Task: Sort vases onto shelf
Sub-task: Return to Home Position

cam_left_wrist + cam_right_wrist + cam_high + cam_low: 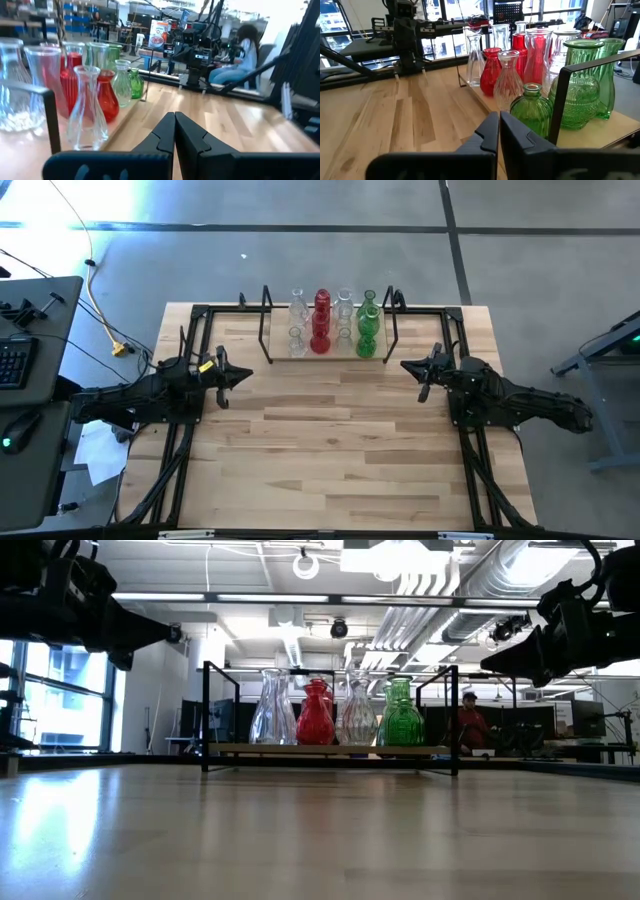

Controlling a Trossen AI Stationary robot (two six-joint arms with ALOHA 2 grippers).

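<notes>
The vases stand upright on their bases in rows on the shelf [280,352] at the middle of the table's far edge: clear [297,320], red [320,325], clear [345,320] and green [368,325]. In the low view they show as clear [272,710], red [316,715], clear [358,712] and green [401,715] on the light board [330,749]. My left gripper [245,377] [174,116] is shut, held level above the table left of the shelf. My right gripper [405,365] [499,116] is shut, level, right of the shelf. Neither holds anything.
Black wire frames [255,330] [392,325] stand at both ends of the shelf. Bare tabletop [330,450] stretches between the arms and toward the near edge. A desk with a keyboard [20,350] stands off the table's left. People [470,725] [240,55] are in the room beyond.
</notes>
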